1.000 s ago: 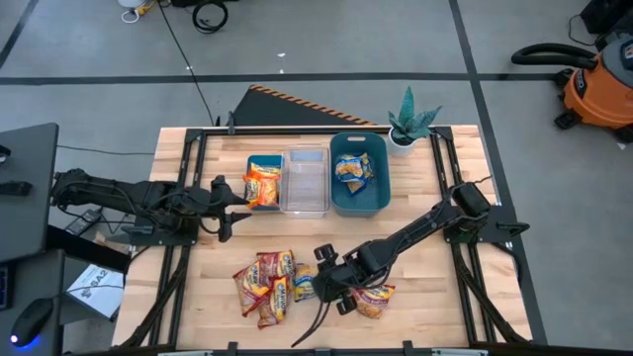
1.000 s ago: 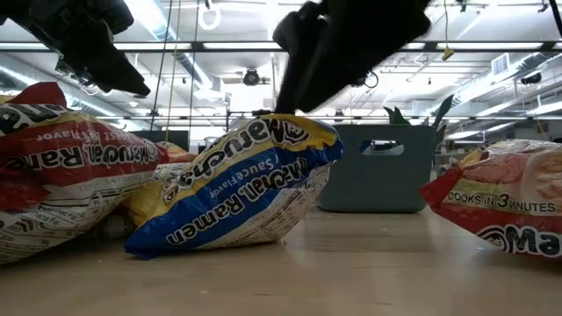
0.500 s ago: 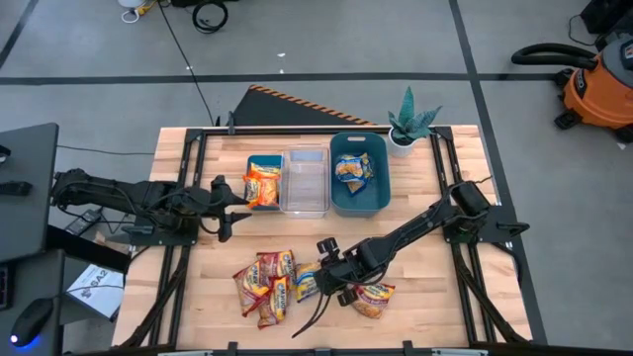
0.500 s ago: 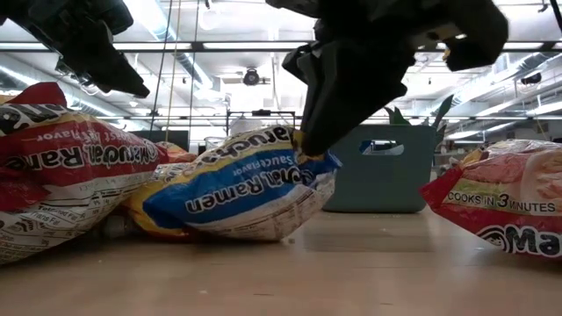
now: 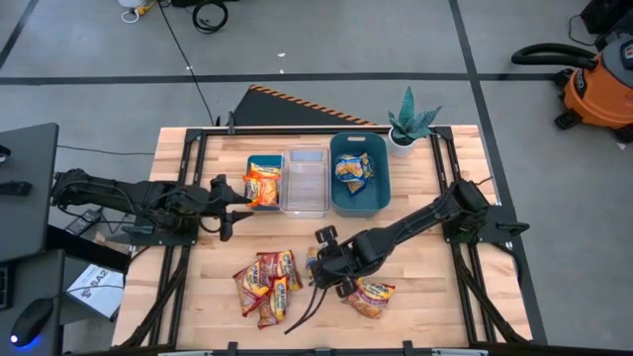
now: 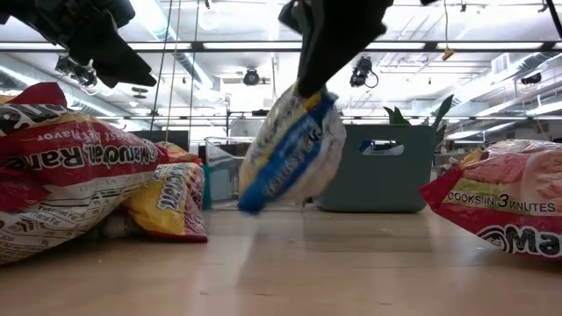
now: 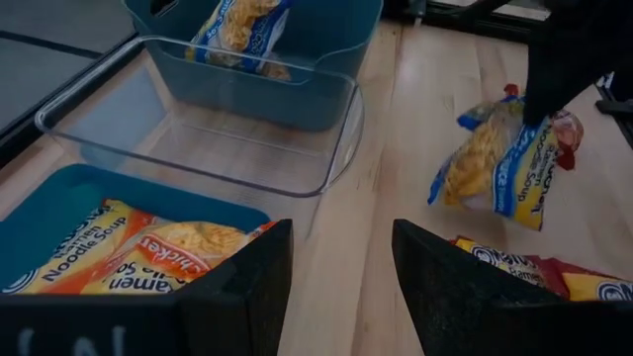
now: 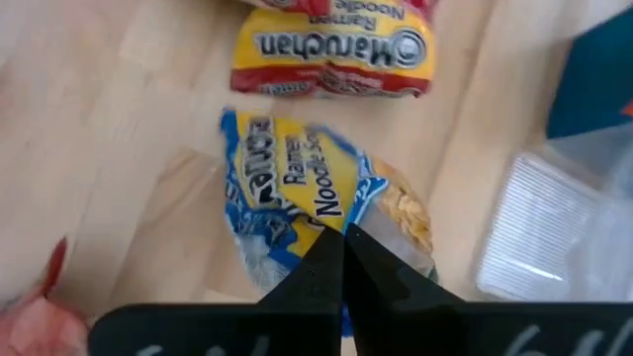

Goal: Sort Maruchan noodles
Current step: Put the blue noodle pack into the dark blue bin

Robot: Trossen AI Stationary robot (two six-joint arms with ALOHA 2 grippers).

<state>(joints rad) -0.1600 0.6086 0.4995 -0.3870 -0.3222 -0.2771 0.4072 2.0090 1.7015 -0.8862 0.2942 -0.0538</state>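
Right gripper (image 8: pixel 341 242) closed on blue packet (image 6: pixel 290 149), lifted it off table.

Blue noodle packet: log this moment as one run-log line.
right claw: shut on blue packet, lifted off table | left claw: open, waiting near orange-packet bin | clear bin: no packets

We saw a grey floor (image 5: pixel 346 40) crossed by dark lines around the wooden bench (image 5: pixel 415 297). An orange shop vacuum (image 5: pixel 601 84) stood off its right edge, a dark desk (image 5: pixel 25 188) off its left. Strip lights (image 6: pixel 492 46) lined the ceiling.
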